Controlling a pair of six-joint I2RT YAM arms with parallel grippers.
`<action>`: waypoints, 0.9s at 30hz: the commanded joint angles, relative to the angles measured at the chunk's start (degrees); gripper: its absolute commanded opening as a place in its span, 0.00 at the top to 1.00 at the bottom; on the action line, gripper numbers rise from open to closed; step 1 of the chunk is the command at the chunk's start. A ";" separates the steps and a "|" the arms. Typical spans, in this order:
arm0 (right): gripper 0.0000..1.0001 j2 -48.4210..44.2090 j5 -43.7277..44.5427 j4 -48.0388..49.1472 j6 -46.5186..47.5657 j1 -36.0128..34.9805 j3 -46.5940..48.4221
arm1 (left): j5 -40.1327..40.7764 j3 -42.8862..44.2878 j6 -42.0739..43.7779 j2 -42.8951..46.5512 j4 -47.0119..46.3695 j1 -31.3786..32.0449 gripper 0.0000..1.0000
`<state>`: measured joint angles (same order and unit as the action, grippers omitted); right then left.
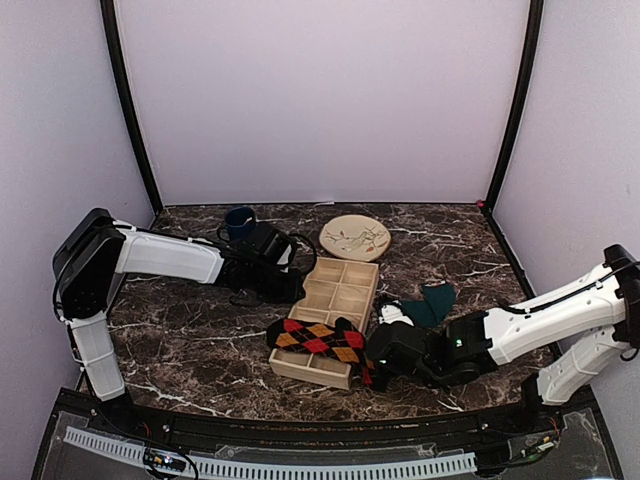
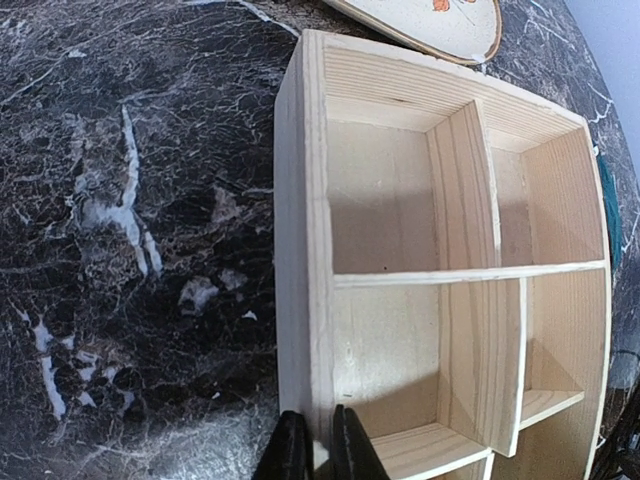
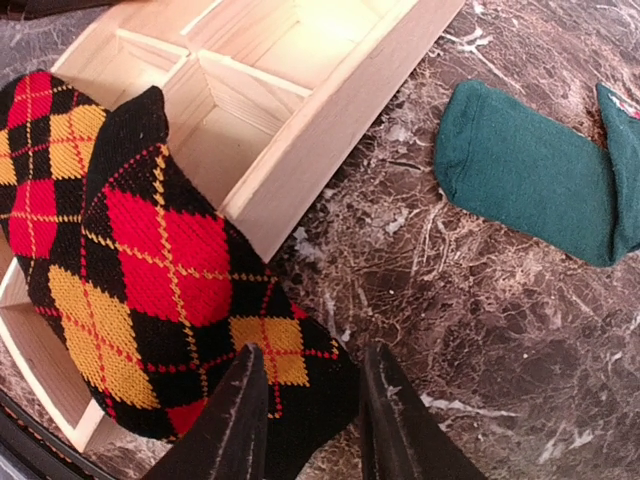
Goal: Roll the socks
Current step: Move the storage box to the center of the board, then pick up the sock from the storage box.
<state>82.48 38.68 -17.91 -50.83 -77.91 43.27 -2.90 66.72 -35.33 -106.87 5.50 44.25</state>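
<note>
Bare marble (image 3: 420,290) between wooden tray (image 3: 330,110), argyle sock (image 3: 150,250) and teal sock (image 3: 530,175)

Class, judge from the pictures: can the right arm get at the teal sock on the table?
Probably yes: the teal sock lies uncovered on bare marble near the right gripper, though its jaws are open around the argyle sock.

This is a robot lab booth, not anyone's home. Plain pale walls (image 1: 320,100) close it in on three sides, with black posts (image 1: 128,100) in the corners. A left arm (image 1: 165,257) and a right arm (image 1: 550,315) stand bolted at the near edge of a marble-patterned table (image 1: 200,350), behind a perforated white strip (image 1: 300,468). The only homely things are a mug (image 1: 239,222), plate (image 1: 355,237), wooden tray (image 1: 335,290), argyle socks (image 1: 318,340) and teal socks (image 1: 432,303).
</note>
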 commanded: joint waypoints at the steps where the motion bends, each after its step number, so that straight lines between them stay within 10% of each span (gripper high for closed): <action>1: 0.57 -1.17 -3.22 4.18 3.69 0.30 -0.45 | 2.19 1.44 1.80 2.14 2.87 -0.13 1.00; 7: 0.29 -0.05 -5.49 5.18 5.80 -3.08 -0.76 | 3.28 1.95 2.52 2.38 3.69 -0.11 1.00; 27: 0.31 8.19 0.96 1.21 7.25 -7.68 3.59 | 3.60 2.63 2.78 2.63 4.49 0.90 1.00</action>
<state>89.08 35.57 -15.73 -44.71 -85.62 44.69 0.47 68.20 -33.23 -106.85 8.95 44.77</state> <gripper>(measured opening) 0.699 0.092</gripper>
